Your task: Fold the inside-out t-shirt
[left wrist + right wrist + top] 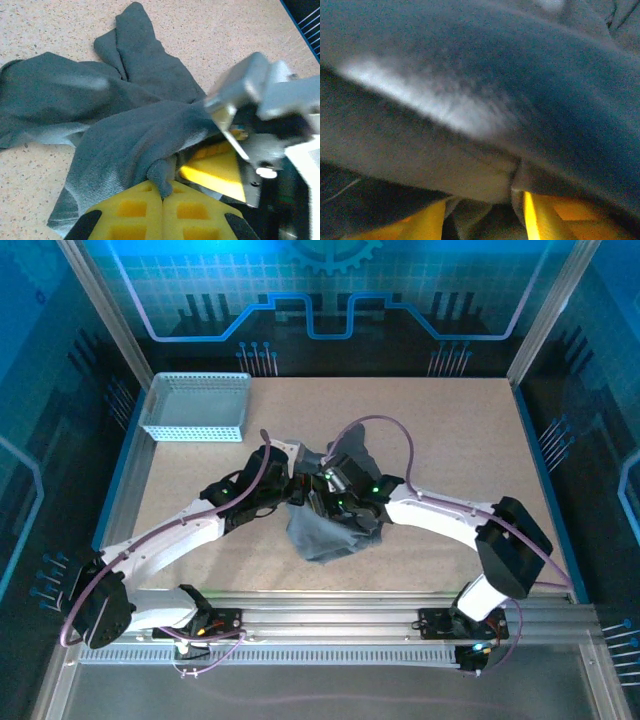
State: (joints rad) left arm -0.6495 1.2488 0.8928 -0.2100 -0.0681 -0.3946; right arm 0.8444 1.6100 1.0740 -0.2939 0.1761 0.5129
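Observation:
The inside-out t-shirt (325,538) is a dark grey crumpled heap at the middle of the table, with both arms meeting over it. My left gripper (298,483) is shut, and in the left wrist view its yellow pads (125,215) pinch a small fold of the t-shirt (120,135). My right gripper (335,492) comes in from the right, its metal body (250,95) close to the left one. In the right wrist view grey cloth (485,90) covers nearly everything, and a bunch of it sits between the two yellow pads (540,217) of that gripper (480,217).
A light blue mesh basket (195,407) stands at the back left of the tan table (460,450). Metal posts and rails frame the table. Purple cables arc over both arms.

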